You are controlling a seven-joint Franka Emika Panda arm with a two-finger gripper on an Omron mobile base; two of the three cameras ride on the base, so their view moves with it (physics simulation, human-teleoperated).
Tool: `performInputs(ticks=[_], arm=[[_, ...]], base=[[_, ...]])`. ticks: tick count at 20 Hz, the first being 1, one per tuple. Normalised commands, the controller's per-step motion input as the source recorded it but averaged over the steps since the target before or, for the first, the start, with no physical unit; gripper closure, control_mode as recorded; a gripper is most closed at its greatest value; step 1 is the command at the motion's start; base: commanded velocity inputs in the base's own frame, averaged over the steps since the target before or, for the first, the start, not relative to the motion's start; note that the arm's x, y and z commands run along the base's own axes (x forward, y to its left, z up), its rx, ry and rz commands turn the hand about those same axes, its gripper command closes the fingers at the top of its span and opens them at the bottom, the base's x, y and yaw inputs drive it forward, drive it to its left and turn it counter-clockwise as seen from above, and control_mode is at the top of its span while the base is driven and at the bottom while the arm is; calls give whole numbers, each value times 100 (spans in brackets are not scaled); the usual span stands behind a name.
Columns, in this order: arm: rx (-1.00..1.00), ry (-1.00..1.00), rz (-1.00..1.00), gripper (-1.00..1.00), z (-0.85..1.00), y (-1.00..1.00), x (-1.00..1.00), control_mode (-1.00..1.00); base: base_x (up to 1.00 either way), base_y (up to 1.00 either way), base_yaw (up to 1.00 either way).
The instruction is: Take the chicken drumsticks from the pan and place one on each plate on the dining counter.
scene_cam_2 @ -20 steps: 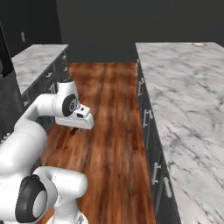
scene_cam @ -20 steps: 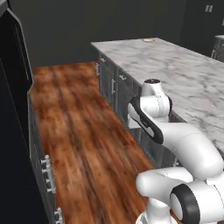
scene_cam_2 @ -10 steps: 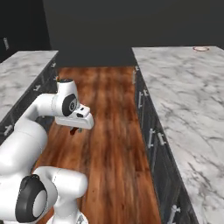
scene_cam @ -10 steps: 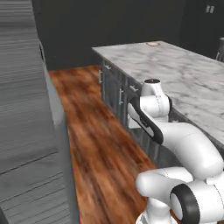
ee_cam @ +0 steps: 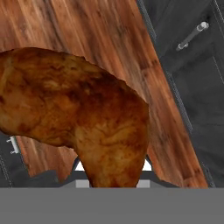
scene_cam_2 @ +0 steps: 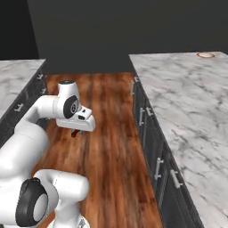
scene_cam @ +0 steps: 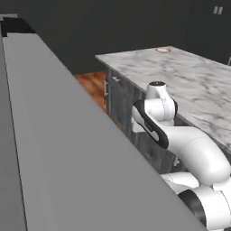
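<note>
A glossy reddish-brown chicken drumstick (ee_cam: 83,118) looms large in the hand view, hanging over the wooden floor and hiding the fingertips. My gripper (scene_cam_2: 76,132) is shut on it, held high over the floor in the aisle. It is left of the dining counter (scene_cam_2: 187,102), whose marble top (scene_cam: 194,76) stretches away on the right. A small plate with a red-orange rim (scene_cam_2: 205,55) sits at the counter's far end, also seen as a plate (scene_cam: 162,49) in the left base view. The pan is out of view.
A big flat grey surface (scene_cam: 54,135) stands close along the left of the left base view. Dark cabinets with silver handles (scene_cam_2: 156,151) line the island's side. Another marble counter (scene_cam_2: 18,73) flanks the wooden floor (scene_cam_2: 111,133) on the left.
The whole scene has shifted with the base. The grey surface has swung in close on the left and the island stands nearer. The arm's pose and its hold on the drumstick are unchanged.
</note>
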Motion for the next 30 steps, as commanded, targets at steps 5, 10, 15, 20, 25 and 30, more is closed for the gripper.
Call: performInputs(ticks=[5,10,15,20,25,30], arm=[[0,0,0,100,0,0,0,100],[0,0,0,100,0,0,0,100],[0,0,0,100,0,0,0,100],[0,0,0,100,0,0,0,100],[0,0,0,100,0,0,0,100],[0,0,0,100,0,0,0,100]], base=[[100,42,-11],[100,42,-11],[100,41,-10],[100,40,-9],[100,40,-9],[100,39,-9]])
